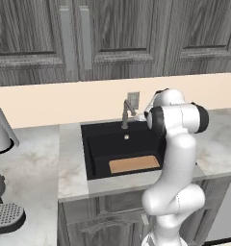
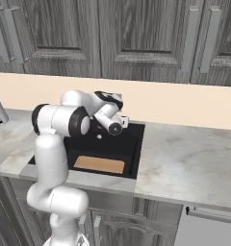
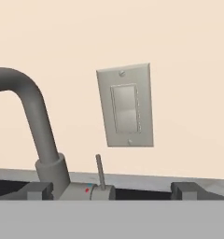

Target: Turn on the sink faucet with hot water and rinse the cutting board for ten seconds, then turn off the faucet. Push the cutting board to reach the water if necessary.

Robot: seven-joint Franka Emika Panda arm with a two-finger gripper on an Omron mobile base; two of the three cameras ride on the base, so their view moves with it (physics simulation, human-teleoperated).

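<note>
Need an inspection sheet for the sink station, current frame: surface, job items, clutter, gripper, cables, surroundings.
Surface: pale marble counter, bare to the right of the basin.
Job's things: matte black rectangular sink; flat tan wooden cutting board lying at the basin's front; grey metal faucet with bent spout, thin lever upright; no water stream seen.
Clutter: grey kettle on the counter left of the sink; dark appliance with perforated round base at lower left.
Gripper: two-finger gripper open, holding nothing, facing the faucet base.
Cables: nothing seen.
Surroundings: grey wall switch plate on beige backsplash; dark wood cabinets above.
</note>
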